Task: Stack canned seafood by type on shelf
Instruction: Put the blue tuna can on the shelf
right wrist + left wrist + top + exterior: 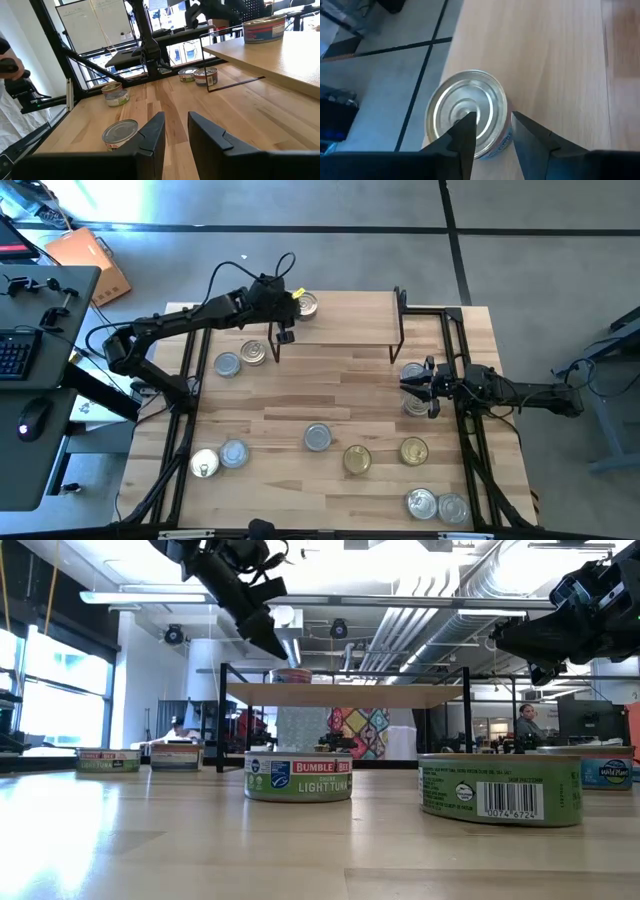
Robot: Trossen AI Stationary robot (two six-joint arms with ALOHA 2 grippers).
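My left gripper (492, 132) hangs just above the silver-lidded tin (467, 112) standing at the shelf (345, 315) top's left end, fingers apart, straddling its near rim. Farther off, my right gripper (418, 386), fingers slightly apart and empty, waits over tins right of the shelf.

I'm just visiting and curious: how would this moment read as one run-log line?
left gripper: above tin on shelf, fingers apart | right gripper: waiting at table's right side | other tins: on table
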